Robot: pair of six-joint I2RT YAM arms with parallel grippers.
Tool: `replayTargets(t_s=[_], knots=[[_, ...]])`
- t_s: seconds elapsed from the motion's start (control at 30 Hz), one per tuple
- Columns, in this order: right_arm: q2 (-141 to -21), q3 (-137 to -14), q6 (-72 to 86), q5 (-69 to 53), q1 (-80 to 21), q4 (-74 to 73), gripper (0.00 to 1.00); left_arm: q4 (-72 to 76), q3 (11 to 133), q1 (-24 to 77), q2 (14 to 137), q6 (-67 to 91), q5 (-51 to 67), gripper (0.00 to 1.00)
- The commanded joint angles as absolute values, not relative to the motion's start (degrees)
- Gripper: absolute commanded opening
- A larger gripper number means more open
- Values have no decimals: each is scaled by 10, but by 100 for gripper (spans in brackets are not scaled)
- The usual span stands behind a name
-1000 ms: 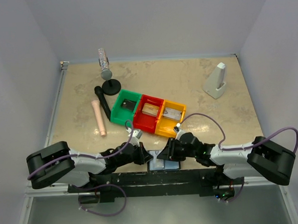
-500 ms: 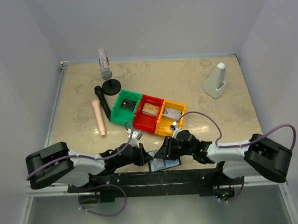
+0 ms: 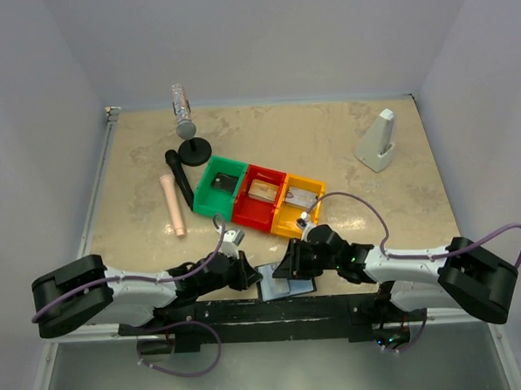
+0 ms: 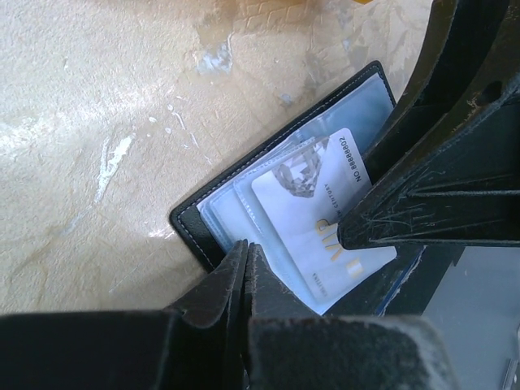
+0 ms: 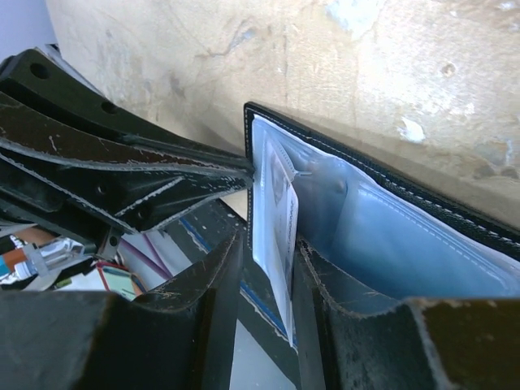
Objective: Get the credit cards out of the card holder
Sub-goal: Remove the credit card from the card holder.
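1. Green plastic bin (image 3: 204, 187): holds one dark flat item (image 3: 226, 181).
2. Red plastic bin (image 3: 253, 217), touching the green one: holds one flat brownish piece (image 3: 262, 190).
3. Yellow plastic bin (image 3: 290, 227), last in the row: holds one flat grey piece (image 3: 302, 195), too small to identify.
4. Flat black bifold card holder (image 4: 276, 162): lies open at the near edge of the beige table (image 3: 328, 148). A white card printed "VIP" (image 4: 325, 203) stands partly out of its clear sleeves.
5. Left gripper (image 4: 242, 248): jaws closed, tips at the holder's black edge. A pinch cannot be confirmed.
6. Right gripper (image 5: 268, 240): jaws part-way apart, astride the white card. Clamping cannot be confirmed.
7. Overhead, both grippers hide only part of the holder.
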State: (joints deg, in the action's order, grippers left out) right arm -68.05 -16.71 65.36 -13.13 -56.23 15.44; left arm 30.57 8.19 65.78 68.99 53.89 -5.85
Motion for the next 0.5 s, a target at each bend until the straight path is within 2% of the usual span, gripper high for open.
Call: replayTargets(t_s=[0.0, 0.47], knots=[[-662, -186, 640, -138, -564, 135, 33, 307, 79, 661, 700, 534, -72, 0], [-621, -178, 636, -125, -564, 98, 31, 292, 83, 660, 723, 543, -84, 0]])
